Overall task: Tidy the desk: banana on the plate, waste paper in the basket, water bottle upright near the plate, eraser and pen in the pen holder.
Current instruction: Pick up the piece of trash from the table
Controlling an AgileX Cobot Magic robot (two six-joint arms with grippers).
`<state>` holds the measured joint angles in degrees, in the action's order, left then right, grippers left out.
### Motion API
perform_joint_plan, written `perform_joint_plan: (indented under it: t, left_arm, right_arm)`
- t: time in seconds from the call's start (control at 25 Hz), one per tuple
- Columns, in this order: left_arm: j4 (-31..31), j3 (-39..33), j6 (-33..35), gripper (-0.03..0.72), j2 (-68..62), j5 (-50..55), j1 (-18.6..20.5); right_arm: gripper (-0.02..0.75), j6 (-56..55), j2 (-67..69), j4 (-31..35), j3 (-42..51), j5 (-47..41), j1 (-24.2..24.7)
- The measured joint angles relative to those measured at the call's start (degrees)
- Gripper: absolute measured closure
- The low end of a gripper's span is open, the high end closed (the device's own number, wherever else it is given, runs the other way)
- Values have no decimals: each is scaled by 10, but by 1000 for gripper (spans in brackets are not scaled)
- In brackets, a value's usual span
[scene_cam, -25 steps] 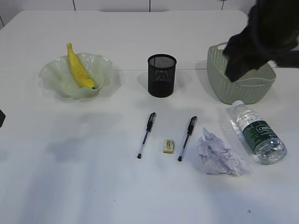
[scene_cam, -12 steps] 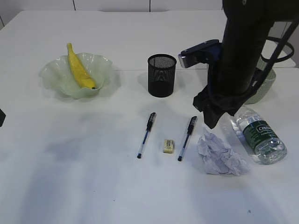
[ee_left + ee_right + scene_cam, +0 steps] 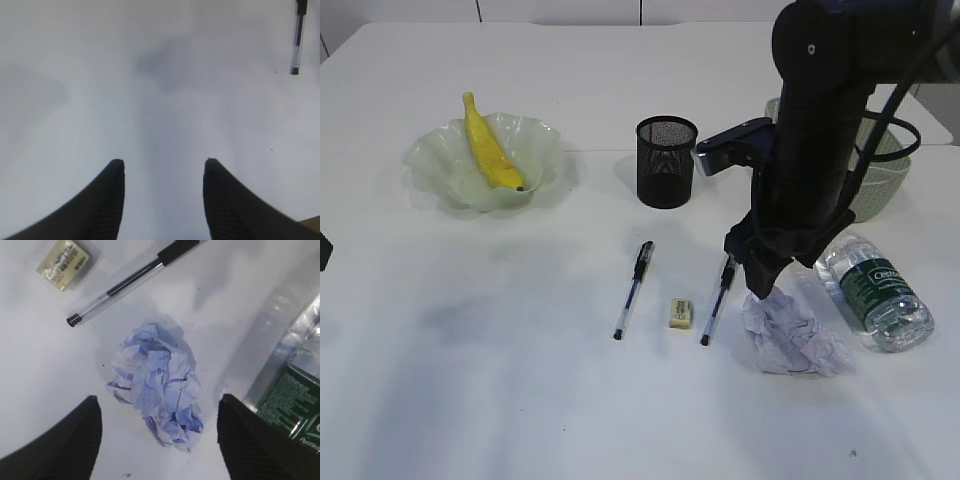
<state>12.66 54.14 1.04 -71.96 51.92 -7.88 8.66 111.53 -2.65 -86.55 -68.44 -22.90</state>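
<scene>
My right gripper (image 3: pixel 760 288) hangs open just above the crumpled waste paper (image 3: pixel 798 342). In the right wrist view the paper ball (image 3: pixel 157 380) lies between the spread fingers of that gripper (image 3: pixel 159 400), untouched. The water bottle (image 3: pixel 876 292) lies on its side right of the paper. The eraser (image 3: pixel 681 312) sits between two pens (image 3: pixel 633 288) (image 3: pixel 718 300). The banana (image 3: pixel 490 150) rests in the plate (image 3: pixel 422 158). Pen holder (image 3: pixel 666 160) and basket (image 3: pixel 886 182) stand at the back. My left gripper (image 3: pixel 164 167) is open over bare table.
The right arm's dark column (image 3: pixel 820 130) hides the left part of the basket. One pen's tip (image 3: pixel 297 40) shows at the top right of the left wrist view. The table's front left is bare white surface.
The right arm has swung from over the basket down and left to the waste paper, and its fingers have spread wider. The left gripper has not moved.
</scene>
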Motion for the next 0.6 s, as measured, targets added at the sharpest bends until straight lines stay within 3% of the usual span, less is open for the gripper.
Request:
perform_joint_plan:
  t: [0.6]
  left_arm:
    - [0, -42, 0, 331, 0, -11, 0]
  right_arm:
    - [202, 3, 44, 7, 25, 40, 0]
